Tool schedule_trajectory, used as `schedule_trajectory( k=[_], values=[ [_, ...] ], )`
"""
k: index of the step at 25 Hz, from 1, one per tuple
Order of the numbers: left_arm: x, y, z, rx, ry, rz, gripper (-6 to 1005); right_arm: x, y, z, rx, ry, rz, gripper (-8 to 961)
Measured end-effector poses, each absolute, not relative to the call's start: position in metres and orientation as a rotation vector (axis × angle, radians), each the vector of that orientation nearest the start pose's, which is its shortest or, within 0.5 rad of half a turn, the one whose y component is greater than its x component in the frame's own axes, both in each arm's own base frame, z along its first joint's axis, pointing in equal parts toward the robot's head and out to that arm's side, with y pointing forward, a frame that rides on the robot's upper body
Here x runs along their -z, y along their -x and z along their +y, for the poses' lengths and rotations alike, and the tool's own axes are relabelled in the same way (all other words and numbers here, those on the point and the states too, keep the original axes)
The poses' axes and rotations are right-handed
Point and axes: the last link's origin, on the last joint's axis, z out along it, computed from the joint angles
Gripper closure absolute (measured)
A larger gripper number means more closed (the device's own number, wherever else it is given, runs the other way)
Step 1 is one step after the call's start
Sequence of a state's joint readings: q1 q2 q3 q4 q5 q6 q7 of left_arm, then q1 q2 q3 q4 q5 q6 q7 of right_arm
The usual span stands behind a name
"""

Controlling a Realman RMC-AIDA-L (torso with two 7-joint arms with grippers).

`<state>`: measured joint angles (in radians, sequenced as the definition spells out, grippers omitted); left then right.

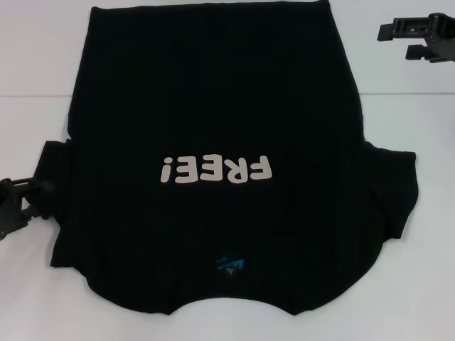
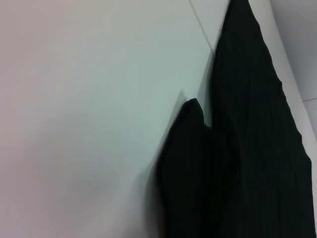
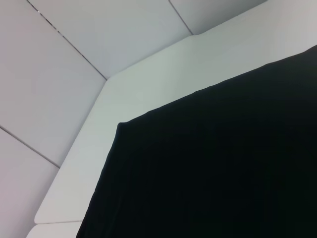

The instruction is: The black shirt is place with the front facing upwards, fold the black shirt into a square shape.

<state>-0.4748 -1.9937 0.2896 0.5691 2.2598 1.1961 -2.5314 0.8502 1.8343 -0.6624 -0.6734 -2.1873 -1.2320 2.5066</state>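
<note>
Black shirt [image 1: 213,106] flat on white counter [image 1: 412,298], print up, collar nearest robot; left gripper [image 1: 20,201] at left sleeve, probably to fold inward, right gripper [image 1: 416,35] off far hem; left finger state unclear, right fingers open.

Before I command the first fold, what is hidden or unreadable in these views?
- Left tool, head view: its tips merge with the black shirt sleeve; grip unreadable.
- Right tool, head view: cut by the frame edge.
- Shirt hem: touches the head view's top edge.
- Neck label: too small to read.
- Wrist views: neither shows its own tool.
</note>
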Motion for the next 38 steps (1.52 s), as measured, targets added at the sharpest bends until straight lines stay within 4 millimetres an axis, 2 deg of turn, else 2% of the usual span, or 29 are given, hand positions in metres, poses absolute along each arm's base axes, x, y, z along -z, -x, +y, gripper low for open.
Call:
schedule_trajectory(
  k=[11,20,27,32,38],
  values=[
    [-0.059,0.385,0.338,-1.037,-1.926,2.917,627,-0.124,-0.221,0.465,-0.639,2.061,1.530,39],
    [-0.060,0.383,0.340,-1.009,-1.983,2.904,996,-0.125,-0.224,0.464,-0.637,2.055,1.534,39],
    [-0.076,0.390,0.338,-0.952,-2.245,2.852,994,-0.126,-0.224,0.463,-0.643,2.053,1.540,39],
    [-0.090,0.401,0.332,-0.950,-2.254,2.912,993,-0.128,-0.226,0.463,-0.654,2.043,1.545,39],
    [-0.097,0.408,0.326,-0.946,-2.238,2.957,991,-0.129,-0.228,0.463,-0.658,2.032,1.551,38]
  ],
)
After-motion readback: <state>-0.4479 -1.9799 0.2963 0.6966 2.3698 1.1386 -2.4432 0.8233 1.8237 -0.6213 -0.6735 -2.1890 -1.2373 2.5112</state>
